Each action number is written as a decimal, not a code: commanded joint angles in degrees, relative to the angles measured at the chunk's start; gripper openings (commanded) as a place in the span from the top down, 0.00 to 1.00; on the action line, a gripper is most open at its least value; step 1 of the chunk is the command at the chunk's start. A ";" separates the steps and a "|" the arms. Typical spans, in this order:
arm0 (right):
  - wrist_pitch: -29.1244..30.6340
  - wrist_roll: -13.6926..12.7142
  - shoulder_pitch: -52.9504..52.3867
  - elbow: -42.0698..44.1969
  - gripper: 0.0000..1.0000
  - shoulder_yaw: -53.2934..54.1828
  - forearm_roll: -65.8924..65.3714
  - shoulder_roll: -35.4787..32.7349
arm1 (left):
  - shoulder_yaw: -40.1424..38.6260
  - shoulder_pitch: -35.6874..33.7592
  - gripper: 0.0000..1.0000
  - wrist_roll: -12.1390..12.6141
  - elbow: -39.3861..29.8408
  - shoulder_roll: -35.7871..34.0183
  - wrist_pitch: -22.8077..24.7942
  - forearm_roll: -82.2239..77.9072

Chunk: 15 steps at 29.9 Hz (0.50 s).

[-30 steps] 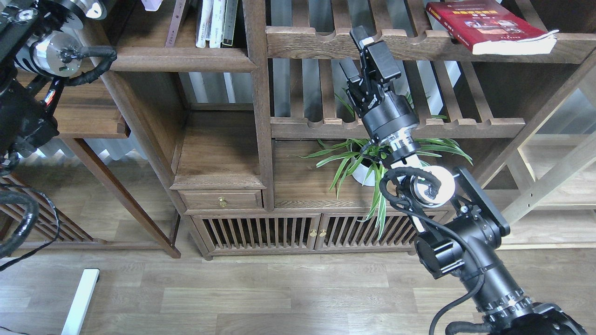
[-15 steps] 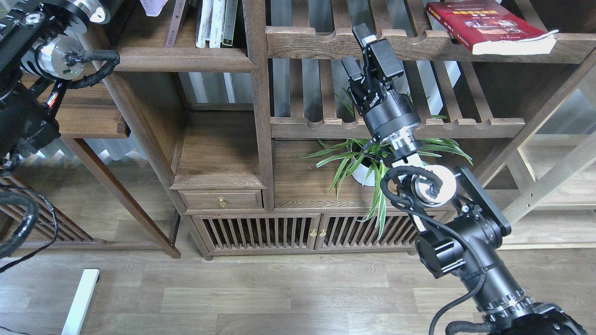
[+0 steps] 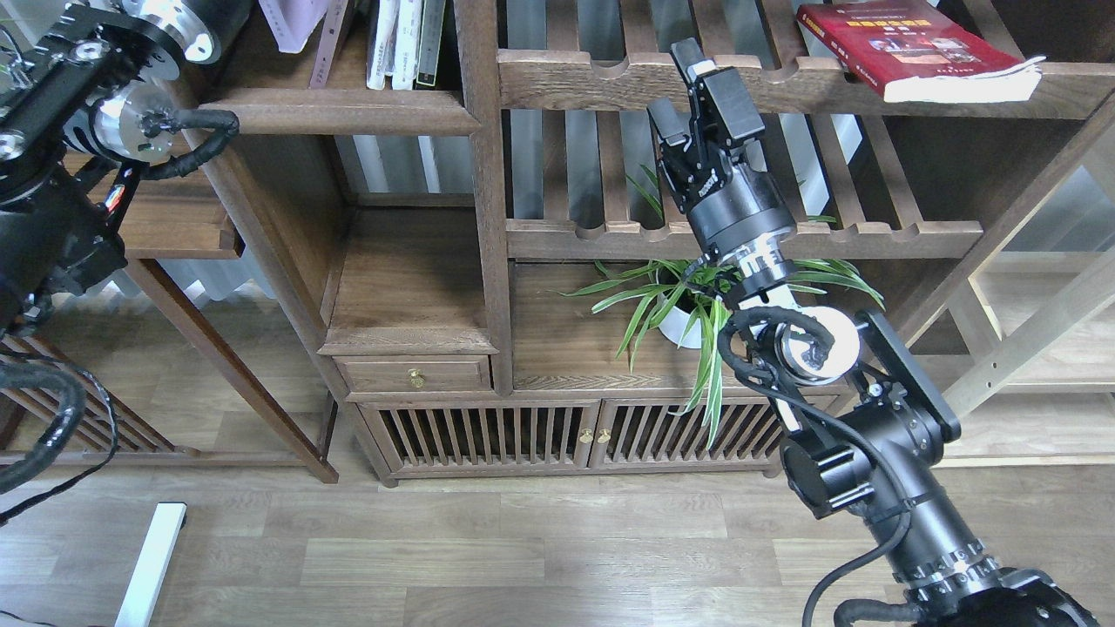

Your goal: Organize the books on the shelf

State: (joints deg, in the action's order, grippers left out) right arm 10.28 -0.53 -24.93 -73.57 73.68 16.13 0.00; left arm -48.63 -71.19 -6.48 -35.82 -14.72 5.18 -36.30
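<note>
Right tool (image 3: 684, 91): fingers spread apart, nothing between them, raised in front of the scalloped slatted rail (image 3: 610, 83) of the upper right bay. Left tool: out of view; only the arm's thick joints show at the left edge.

Red book (image 3: 915, 48): lying flat on the slatted top shelf at upper right, page edge overhanging the rail, well apart from the right tool. Solid walnut shelf (image 3: 340, 113): upper left, upright books (image 3: 401, 43) standing on it.

Step, as judged: left arm at work at the upper left shelf, purple item coming further into view. Next move calls for the left arm to go on there with the purple item, right tool nearly still.

Writing: cover text on the red book is too small to read; spine print on the upright books is illegible.

Potted plant (image 3: 688, 305) sits behind the right forearm.
</note>
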 commanded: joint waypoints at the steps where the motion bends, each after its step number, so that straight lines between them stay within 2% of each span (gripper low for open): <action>1: 0.00 -0.09 0.14 0.01 0.12 0.59 0.04 0.00 | 0.46 0.00 0.97 -0.03 0.40 0.48 0.00 0.00; 15: 0.00 0.00 0.41 0.01 0.12 0.59 1.54 0.00 | 1.17 0.44 0.96 -0.11 1.11 0.57 0.00 0.00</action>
State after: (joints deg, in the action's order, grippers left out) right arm 10.28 -0.53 -24.68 -73.57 74.30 17.65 0.00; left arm -47.59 -70.85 -6.45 -34.63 -14.10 5.18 -36.30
